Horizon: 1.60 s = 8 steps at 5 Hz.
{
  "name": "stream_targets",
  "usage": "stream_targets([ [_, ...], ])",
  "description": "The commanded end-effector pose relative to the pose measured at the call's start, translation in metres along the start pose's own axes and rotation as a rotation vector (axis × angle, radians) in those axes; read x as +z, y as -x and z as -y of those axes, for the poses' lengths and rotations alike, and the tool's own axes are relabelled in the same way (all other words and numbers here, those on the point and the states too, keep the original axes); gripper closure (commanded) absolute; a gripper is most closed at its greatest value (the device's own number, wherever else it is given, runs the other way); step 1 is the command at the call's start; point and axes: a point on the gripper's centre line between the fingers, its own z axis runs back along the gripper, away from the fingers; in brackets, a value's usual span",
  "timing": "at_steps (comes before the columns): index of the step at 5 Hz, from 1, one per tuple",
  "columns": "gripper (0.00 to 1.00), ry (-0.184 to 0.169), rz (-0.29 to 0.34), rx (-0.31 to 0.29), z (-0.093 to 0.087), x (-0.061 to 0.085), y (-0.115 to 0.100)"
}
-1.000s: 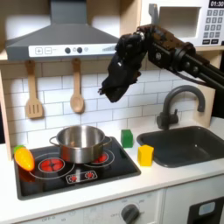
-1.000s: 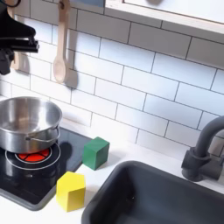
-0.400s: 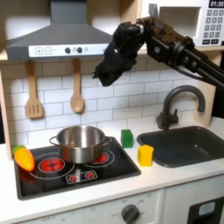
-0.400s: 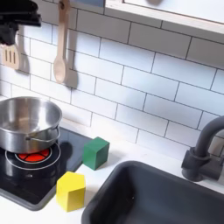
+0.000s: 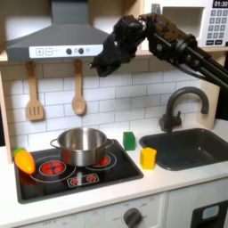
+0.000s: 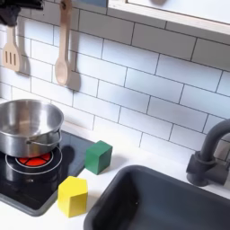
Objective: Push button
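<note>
Both exterior views are evenly, brightly lit yet low-resolution and soft, with mild glare on the steel pot [image 5: 82, 142] and faint shadows.

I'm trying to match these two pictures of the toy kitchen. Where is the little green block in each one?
First exterior view: the green block stands on the counter at lower centre, between the stove and the sink, just behind the yellow block.
Second exterior view: the green block sits at lower left of centre, behind the yellow block.
Shared landmark: the steel pot on the stove, to the green block's left in both exterior views.
</note>
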Motion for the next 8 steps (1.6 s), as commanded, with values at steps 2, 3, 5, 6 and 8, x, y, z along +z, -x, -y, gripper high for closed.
stream_targets([
  [2, 1.0, -0.004, 0.105, -0.011, -0.003, -0.015, -0.035],
  [3, 1.0, -0.018, 0.117, -0.019, -0.004, -0.021, -0.04],
  [5, 1.0, -0.012, 0.131, -0.031, -0.004, -0.03, -0.044],
  [6, 1.0, -0.008, 0.148, -0.041, -0.003, -0.031, -0.049],
  [8, 1.0, -0.015, 0.169, -0.058, -0.005, -0.03, -0.061],
])
